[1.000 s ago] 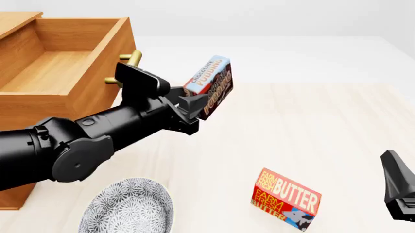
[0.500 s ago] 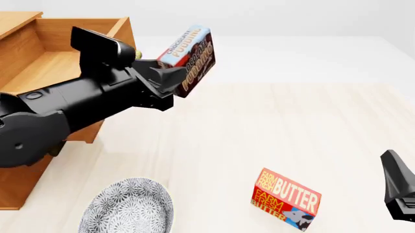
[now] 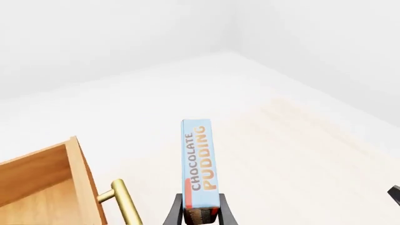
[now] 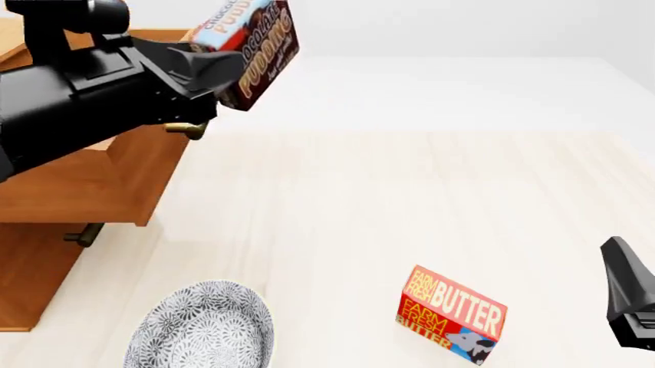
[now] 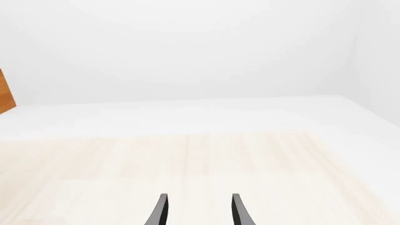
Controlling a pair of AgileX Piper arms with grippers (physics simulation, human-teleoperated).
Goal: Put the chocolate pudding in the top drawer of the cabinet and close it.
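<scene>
1 step is done: left claw [image 4: 227,70] pinches the chocolate pudding [image 4: 248,47], raised beside the open top drawer [image 4: 103,180]; dropping in and closing remain.

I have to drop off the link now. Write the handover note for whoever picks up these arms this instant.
Left tool: shut on the chocolate pudding, held high in the air near the top drawer's brass handle.
Right tool: open, holding nothing, low at the table's near right.
Top drawer of the cabinet: pulled open.
Done: drawer open, pudding picked up and lifted.
Left: carry the pudding over the drawer, lower it in, release, push the drawer shut.
Also on the table: butter box, patterned bowl; not part of the job.
</scene>
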